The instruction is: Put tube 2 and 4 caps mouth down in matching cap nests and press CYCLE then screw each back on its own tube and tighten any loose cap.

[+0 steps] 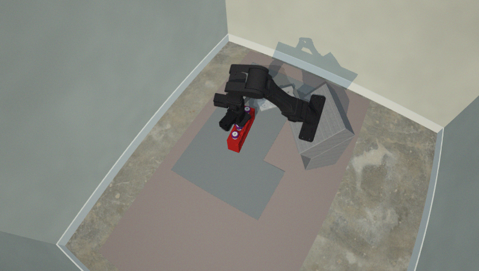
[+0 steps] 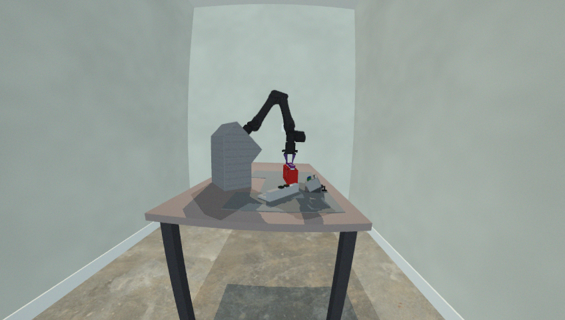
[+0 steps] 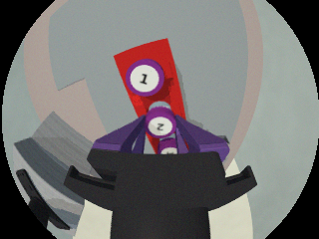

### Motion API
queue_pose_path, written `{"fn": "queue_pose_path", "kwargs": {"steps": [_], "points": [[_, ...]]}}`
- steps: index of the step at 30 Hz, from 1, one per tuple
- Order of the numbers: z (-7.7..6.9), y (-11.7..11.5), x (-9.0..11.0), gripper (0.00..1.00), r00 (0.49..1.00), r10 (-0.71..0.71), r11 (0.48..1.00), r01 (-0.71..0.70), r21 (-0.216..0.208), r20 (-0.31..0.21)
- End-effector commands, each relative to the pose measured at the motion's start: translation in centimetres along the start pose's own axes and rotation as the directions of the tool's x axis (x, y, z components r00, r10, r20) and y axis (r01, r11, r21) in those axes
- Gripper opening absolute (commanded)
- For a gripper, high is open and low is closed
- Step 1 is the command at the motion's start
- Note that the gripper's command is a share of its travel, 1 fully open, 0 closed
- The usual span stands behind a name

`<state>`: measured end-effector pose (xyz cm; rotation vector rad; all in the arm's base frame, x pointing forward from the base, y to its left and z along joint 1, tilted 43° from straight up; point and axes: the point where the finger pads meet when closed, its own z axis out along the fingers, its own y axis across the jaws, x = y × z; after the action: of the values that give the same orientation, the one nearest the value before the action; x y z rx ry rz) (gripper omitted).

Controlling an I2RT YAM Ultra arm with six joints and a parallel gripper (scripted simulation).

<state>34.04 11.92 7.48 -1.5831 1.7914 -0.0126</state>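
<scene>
The red decapping station [image 1: 239,134] stands on the grey mat; it also shows in the exterior view [image 2: 290,173] and in the wrist view [image 3: 150,87]. My gripper [image 3: 159,119] points straight down over the station, and its purple fingers are shut on the purple cap marked 2 [image 3: 159,126], which sits at the top of its tube. In the overhead view the gripper [image 1: 239,126] is over the same spot. The cap marked 1 [image 3: 144,79] [image 1: 235,135] sits on its tube just beyond. Another cap [image 1: 247,109] shows at the station's other end. The arm hides the cap between them.
The grey cap tray [image 2: 279,193] and the small key desk [image 2: 313,184] lie on the table in front of the station in the exterior view. The arm's tall grey base block [image 1: 322,130] stands beside the mat.
</scene>
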Motion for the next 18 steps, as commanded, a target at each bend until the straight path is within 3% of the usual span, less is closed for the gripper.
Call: {"fn": "queue_pose_path", "kwargs": {"steps": [1,7,13,14,18], "points": [[-0.22,-0.24,-0.06,0.00,0.967,-0.256,0.967,0.256,0.009,-0.001],[-0.22,-0.24,-0.05,0.00,0.907,-0.420,0.907,0.420,0.009,-0.002],[-0.22,-0.24,-0.06,0.00,0.907,-0.420,0.907,0.420,0.009,-0.002],[-0.22,-0.24,-0.06,0.49,0.907,-0.420,0.907,0.420,0.009,-0.002],[-0.22,-0.24,-0.05,0.49,0.907,-0.420,0.907,0.420,0.009,-0.002]]}}
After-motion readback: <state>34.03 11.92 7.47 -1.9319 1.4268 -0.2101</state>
